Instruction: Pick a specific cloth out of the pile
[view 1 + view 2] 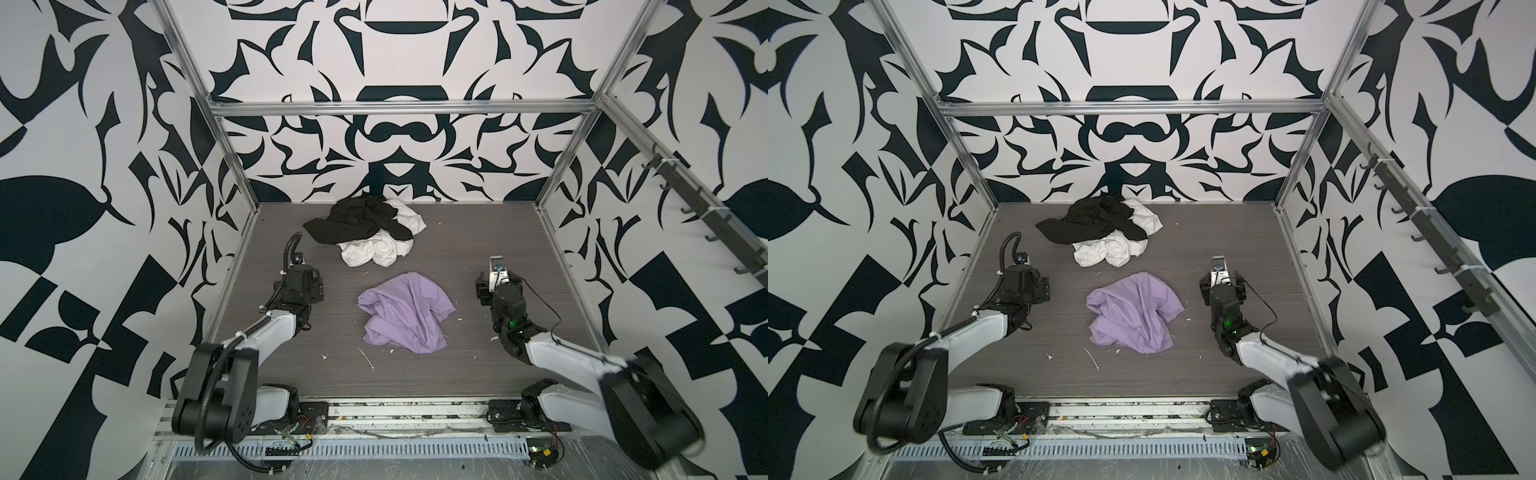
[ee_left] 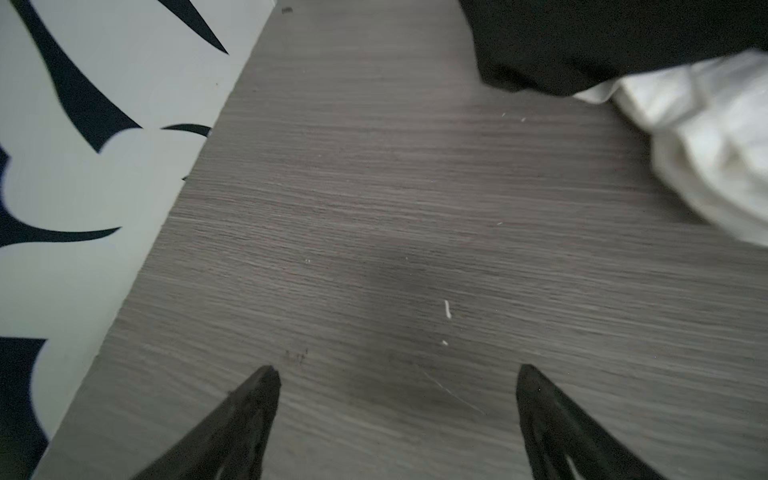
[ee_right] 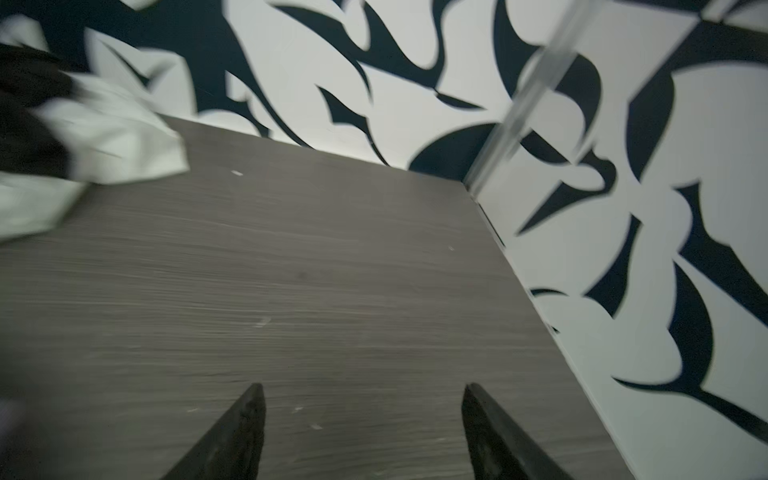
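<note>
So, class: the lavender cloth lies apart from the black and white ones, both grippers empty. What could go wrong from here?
1. The lavender cloth lies a narrow gap from the white cloth; a sweep could push them together.
2. The open right gripper stands near the lavender cloth's edge and might snag it when moving.

The lavender cloth (image 1: 405, 311) lies crumpled and wrinkled in a loose low heap, alone. The pile (image 1: 374, 239) is a narrow gap from it at its 12 o'clock, with a black garment (image 1: 353, 220) draped over a white garment (image 1: 376, 254).
</note>
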Robot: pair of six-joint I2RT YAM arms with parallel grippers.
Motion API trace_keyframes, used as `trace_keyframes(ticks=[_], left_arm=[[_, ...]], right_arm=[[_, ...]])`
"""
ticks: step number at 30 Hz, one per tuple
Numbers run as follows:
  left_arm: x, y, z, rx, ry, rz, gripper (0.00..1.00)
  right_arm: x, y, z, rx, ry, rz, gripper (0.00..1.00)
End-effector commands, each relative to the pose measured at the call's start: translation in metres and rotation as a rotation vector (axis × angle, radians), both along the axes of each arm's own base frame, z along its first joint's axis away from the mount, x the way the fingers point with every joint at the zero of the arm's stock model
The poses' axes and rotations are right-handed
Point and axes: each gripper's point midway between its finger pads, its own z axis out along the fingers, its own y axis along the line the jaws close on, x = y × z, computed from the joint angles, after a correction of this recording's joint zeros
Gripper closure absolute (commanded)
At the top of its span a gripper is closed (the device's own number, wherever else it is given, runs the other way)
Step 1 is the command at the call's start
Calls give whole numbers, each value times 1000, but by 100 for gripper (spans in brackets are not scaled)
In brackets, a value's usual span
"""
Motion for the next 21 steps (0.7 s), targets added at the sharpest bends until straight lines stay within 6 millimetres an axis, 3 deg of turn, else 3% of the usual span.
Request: trace_keyframes(ticks=[1, 2, 3, 6, 9, 21], left_arm=[[41, -26, 32, -50, -239, -171, 7], [46, -30, 33, -49, -262, -194, 7], [50, -32, 30, -52, -260, -209, 7], [43, -25, 19, -159, -280, -234, 3], [41, -14, 20, -179, -353, -206, 1], [42, -14, 19, -183, -353, -204, 1]], right_arm=[[12, -15, -3, 64, -149, -22, 16], [15, -8, -9, 55, -144, 21, 2], [14, -5, -7, 49, -151, 38, 1], [26, -2, -17, 89, -51, 81, 1], [31, -33, -20, 119, -24, -99, 1], [37, -25, -25, 137, 9, -32, 1]])
